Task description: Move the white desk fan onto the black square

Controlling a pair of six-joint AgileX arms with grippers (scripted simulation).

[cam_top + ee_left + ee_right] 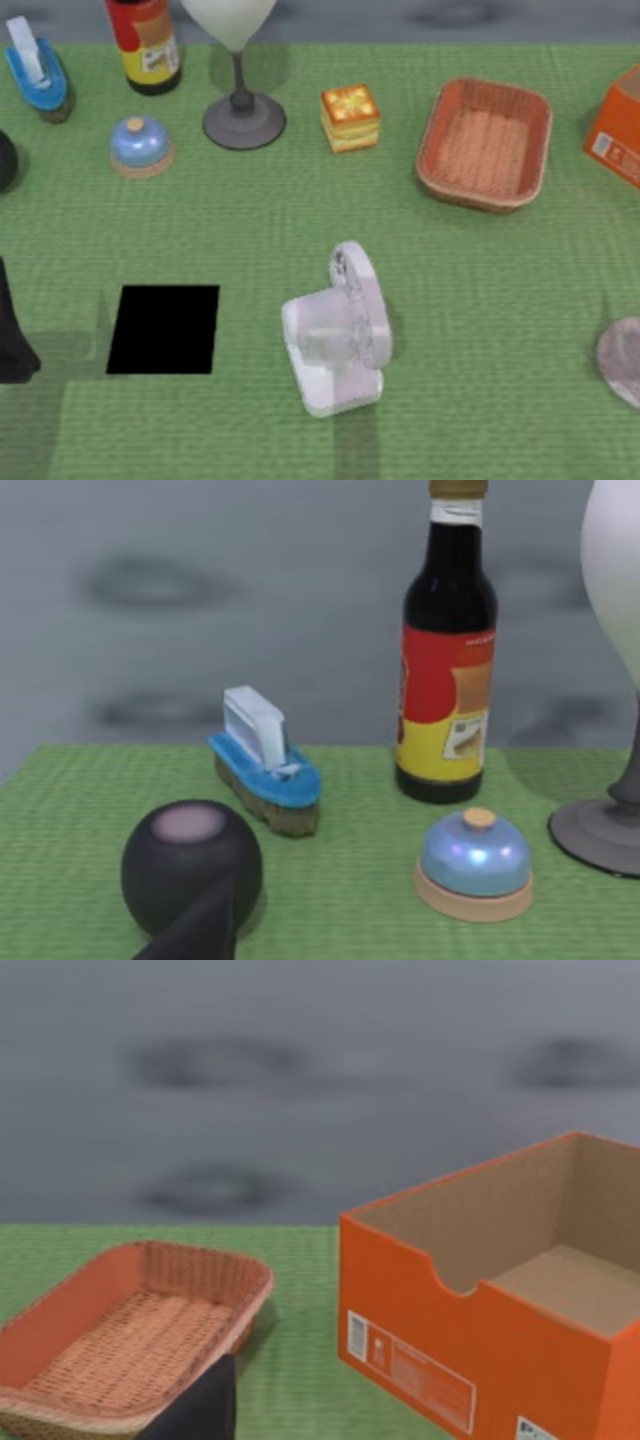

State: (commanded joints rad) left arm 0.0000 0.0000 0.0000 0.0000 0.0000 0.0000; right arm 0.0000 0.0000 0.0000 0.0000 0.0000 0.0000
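Note:
The white desk fan (338, 340) stands near the middle of the green table, its round grille head upright over the rounded base. To its left lies the black square (164, 329), flat and bare. My left gripper (16, 345) is a dark shape at the table's left edge, just left of the square and apart from it. In the left wrist view one dark finger (200, 930) shows, with nothing held. The right arm is out of the top view. Only one finger (200, 1410) shows in the right wrist view, near the basket, holding nothing.
Along the back stand a blue brush (36, 72), a sauce bottle (146, 45), a wine glass (242, 110), a blue bell (141, 146), a cake cube (350, 117), a wicker basket (527, 175) and an orange box (618, 128). A dark ball (190, 865) sits far left. A grey disc (622, 362) lies at the right edge.

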